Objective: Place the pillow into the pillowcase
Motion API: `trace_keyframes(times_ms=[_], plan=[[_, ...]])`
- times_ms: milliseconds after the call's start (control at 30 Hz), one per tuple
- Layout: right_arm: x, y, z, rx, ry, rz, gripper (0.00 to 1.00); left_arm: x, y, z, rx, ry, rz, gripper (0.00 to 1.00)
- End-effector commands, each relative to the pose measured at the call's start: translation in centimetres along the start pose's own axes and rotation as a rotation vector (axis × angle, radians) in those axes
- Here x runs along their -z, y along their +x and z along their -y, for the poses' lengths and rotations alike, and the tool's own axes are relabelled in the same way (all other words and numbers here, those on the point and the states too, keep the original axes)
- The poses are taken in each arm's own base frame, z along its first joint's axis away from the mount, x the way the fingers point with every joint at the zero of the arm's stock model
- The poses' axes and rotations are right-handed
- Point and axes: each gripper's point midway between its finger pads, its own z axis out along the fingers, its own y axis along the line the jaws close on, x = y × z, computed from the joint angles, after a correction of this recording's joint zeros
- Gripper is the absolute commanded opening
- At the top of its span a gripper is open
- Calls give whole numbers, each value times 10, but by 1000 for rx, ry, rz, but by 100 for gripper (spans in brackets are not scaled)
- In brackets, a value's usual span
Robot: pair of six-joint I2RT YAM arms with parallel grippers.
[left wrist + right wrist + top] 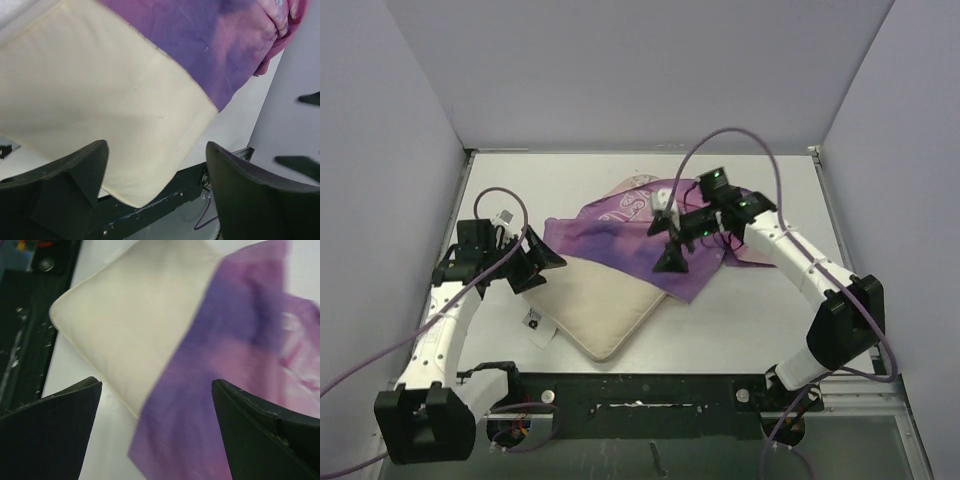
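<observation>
The cream pillow (595, 305) lies at the front left of the table, with a small tag (534, 322) at its near left edge. The purple-pink pillowcase (640, 235) covers the pillow's far end and spreads back and right. I cannot tell whether the pillow is inside it or under it. My left gripper (545, 268) is open and empty at the pillow's left corner. Its view shows the pillow (100, 100) and pillowcase (220, 45) beyond open fingers (75, 175). My right gripper (666, 245) is open and empty above the pillowcase edge (225, 390) and the pillow (130, 315).
Grey walls enclose the table on the left, back and right. A black rail (650, 385) runs along the near edge between the arm bases. Purple cables (740, 135) loop above both arms. White table (750, 320) shows to the right of the pillow.
</observation>
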Motion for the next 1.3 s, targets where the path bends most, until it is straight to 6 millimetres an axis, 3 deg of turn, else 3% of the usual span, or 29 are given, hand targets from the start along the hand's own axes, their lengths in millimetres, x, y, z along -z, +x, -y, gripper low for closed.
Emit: trace_keyframes(times_ms=[0, 100, 233, 500, 600, 700, 800, 1000, 1100, 1167, 1267], plan=[[-33, 47, -50, 47, -69, -192, 98, 19, 15, -12, 165, -86, 69, 85], [-46, 78, -46, 37, -1, -309, 99, 20, 41, -41, 278, -215, 18, 95], [-59, 105, -37, 33, 49, -427, 93, 8, 58, -47, 374, -184, -17, 97], [-64, 113, -14, 34, 129, -502, 59, -26, 75, -64, 416, -179, -110, 91], [-62, 112, -13, 39, 139, -505, 35, -37, 70, -61, 379, -166, -126, 89], [-63, 98, -20, 31, 96, -463, 12, -42, 56, -55, 311, -154, -117, 84], [-66, 79, -26, 20, 45, -408, 0, -47, 38, -47, 230, -126, -100, 74], [-72, 32, -34, 10, -63, -264, 0, -63, 4, -10, 124, 54, -72, 46], [-80, -1, -31, -24, -90, -174, 0, -67, -15, 17, 86, 170, -44, 20], [-90, -25, -21, -69, -80, -119, 0, -69, -25, 39, 65, 254, -30, 8], [-106, -46, 2, -135, -29, -69, 0, -71, -30, 76, 7, 348, -38, 3]])
